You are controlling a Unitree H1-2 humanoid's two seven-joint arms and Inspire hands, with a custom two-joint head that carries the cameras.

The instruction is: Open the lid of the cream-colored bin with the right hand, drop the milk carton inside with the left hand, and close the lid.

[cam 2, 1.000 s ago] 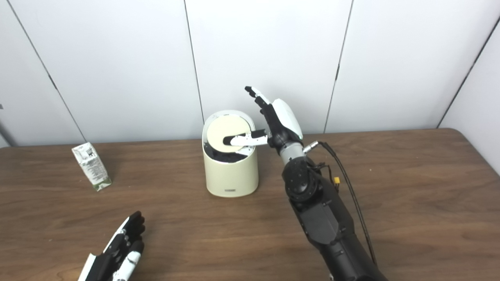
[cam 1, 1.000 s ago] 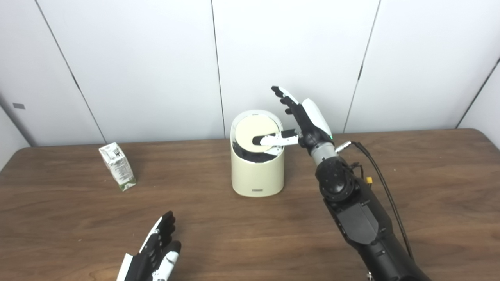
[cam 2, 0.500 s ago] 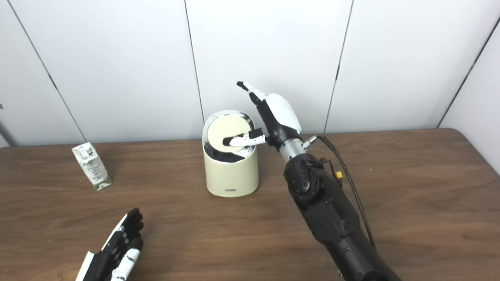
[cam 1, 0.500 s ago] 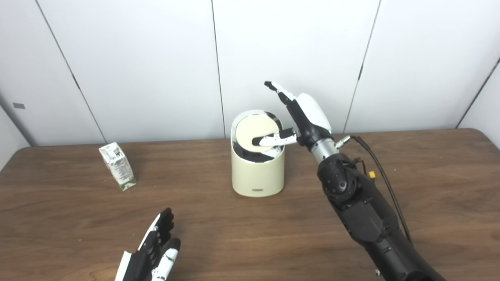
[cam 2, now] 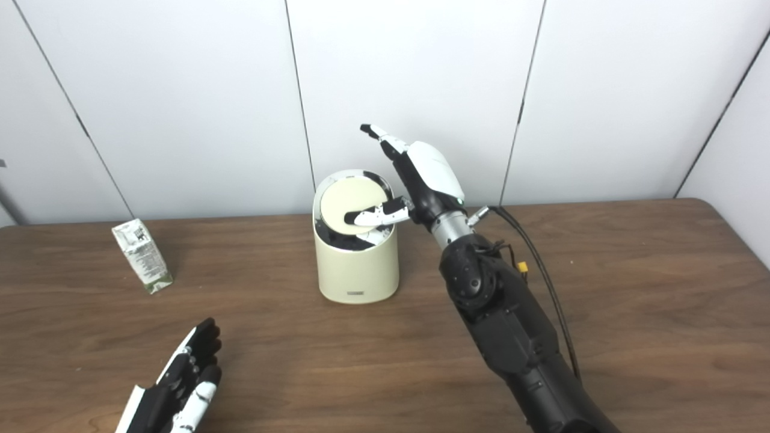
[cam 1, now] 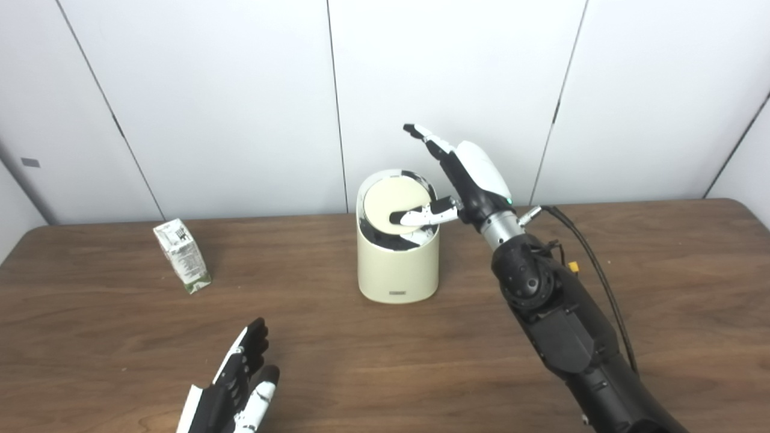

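Since a second ago the right robot hand (cam 1: 466,174) has leaned further over the bin (cam 1: 397,264), its fingers (cam 1: 424,135) reaching higher and more to the left, while its thumb (cam 1: 415,215) has stayed on the lid (cam 1: 394,207). That lid sits level, with dark reflections showing along its front edge and a little at the back, so the bin looks still shut. The right robot hand grips nothing: its fingers are spread and only the thumb presses down. The left robot hand (cam 1: 237,385) hangs open and empty, a little above the surface (cam 1: 662,288), well apart from the carton (cam 1: 181,255), which stands upright far to the left of the bin.

The likely trouble is the thumb slipping off the smooth lid, leaving it shut. Pressing off-centre could also shove the light bin backward or tip it.
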